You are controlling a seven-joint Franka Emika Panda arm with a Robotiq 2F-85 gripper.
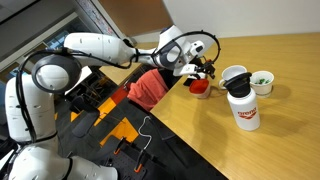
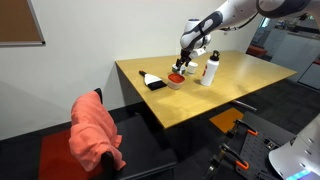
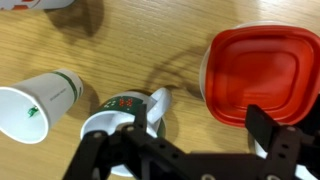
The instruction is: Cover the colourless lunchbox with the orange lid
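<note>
Near done by the look of it: in the wrist view the orange lid (image 3: pixel 258 78) lies flat, with a pale rim of the colourless lunchbox (image 3: pixel 203 75) showing just along its left edge, so I judge the lid is already on top of the box. Whether it's pressed shut all round I cannot tell. Box and lid sit on the wooden table (image 1: pixel 280 140), just beside the white cup (image 1: pixel 233 77) and near the red-labelled bottle (image 1: pixel 243 110); in both exterior views the lid's red shows (image 2: pixel 177 78), and the pale box can be made out under it. The gripper (image 3: pixel 185 152) hangs just above, jaws spread wide and empty — one finger over the lid's near edge, not gripping it. Left to do, I'd guess: maybe a press down to seat the lid, then lift the arm clear.
</note>
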